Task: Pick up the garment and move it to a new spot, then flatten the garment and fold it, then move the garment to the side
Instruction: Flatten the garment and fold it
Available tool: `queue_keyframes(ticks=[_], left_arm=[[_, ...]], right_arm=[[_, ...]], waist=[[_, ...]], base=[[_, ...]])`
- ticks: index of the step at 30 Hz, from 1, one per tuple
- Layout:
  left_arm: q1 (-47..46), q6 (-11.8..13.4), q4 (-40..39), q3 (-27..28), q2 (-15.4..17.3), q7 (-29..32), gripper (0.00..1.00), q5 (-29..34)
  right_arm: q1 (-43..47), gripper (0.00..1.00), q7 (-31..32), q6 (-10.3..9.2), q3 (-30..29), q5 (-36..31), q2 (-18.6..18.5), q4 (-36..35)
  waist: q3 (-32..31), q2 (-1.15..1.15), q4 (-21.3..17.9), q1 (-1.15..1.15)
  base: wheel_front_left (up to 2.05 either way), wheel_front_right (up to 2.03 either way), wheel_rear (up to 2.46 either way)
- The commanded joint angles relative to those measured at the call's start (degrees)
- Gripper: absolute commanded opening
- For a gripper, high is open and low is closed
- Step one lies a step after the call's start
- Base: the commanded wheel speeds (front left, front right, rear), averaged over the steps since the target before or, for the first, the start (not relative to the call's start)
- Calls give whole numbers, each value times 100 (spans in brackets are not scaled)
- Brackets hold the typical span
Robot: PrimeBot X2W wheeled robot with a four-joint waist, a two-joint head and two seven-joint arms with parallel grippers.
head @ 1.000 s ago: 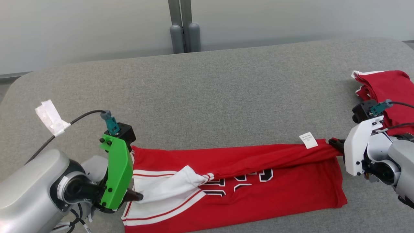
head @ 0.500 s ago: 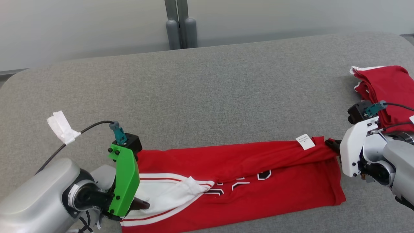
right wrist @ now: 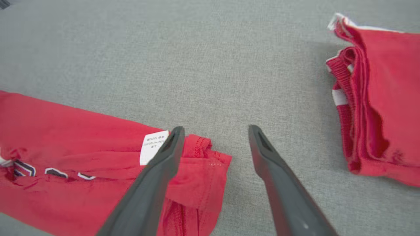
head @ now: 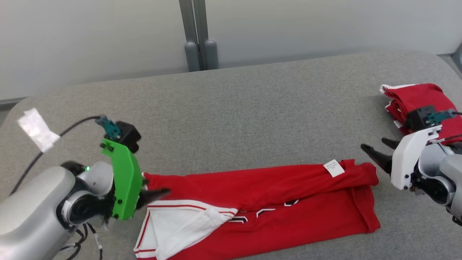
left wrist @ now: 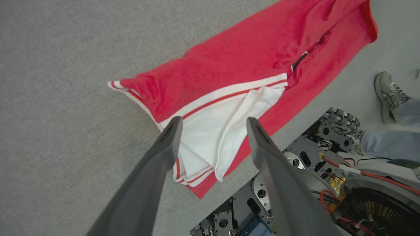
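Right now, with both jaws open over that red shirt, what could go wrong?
The garment lies close to the table's near edge, so a tug might slide it off. Its white flap is bunched at the left end, so a fold may come out crooked. The folded red pile sits close by the right arm, which could knock it.

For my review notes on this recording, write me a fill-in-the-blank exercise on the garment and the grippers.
1. Both the left gripper and the right gripper stand ____, holding nothing.
2. The garment lies on a table covered in ____ fabric.
3. The white label is at the garment's end nearer the ____ gripper.
Missing: open; grey; right.
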Motion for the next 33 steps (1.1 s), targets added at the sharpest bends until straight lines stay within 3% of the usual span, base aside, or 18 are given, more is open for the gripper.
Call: queue_keyframes(ticks=[1,4,7,10,13,19,24,27,33], left_arm=[[-63,-28,-59,152,73,-435,100,236],[133,76,-140,438,161,-1448,100,683],[460,339,-269,732,235,-2537,100,1083],[787,723,-409,978,315,-3481,100,1447],[1227,1251,-573,1250,312,-4469,100,1773],[2202,2151,-909,1604,94,-5973,100,2114],[2876,2797,-996,1944,-338,-6369,100,2644],[3241,2982,-1172,2368,-727,-6383,100,3149],[3947,2676,-1239,3069,-1534,-6381,100,3810]], right_arm=[[-5,100,-290,-1,-126,69,-57,-52],[161,100,-1041,-1,-434,141,-90,-139],[393,100,-1787,-2,-749,75,-118,-114],[651,100,-2035,-1,-1216,5,-63,-109],[996,100,-2061,-1,-2346,-427,103,-222],[2378,100,-2058,0,-4802,-2110,960,-979],[3515,100,-2059,-1,-5895,-3261,1655,-1697],[4018,100,-2059,-1,-6234,-3586,1982,-1960],[4525,100,-2060,-1,-6546,-3898,2369,-2162]], waist=[[-117,0,4,0],[-197,0,21,0],[-232,0,65,0],[-253,0,124,0],[-272,0,176,0],[-307,0,241,0],[-304,0,292,0],[-293,0,321,0],[-228,0,325,0]], base=[[0,0,0],[0,0,0],[0,0,0],[0,0,0],[0,0,0],[0,0,0],[0,0,0],[0,0,0],[0,0,0]])
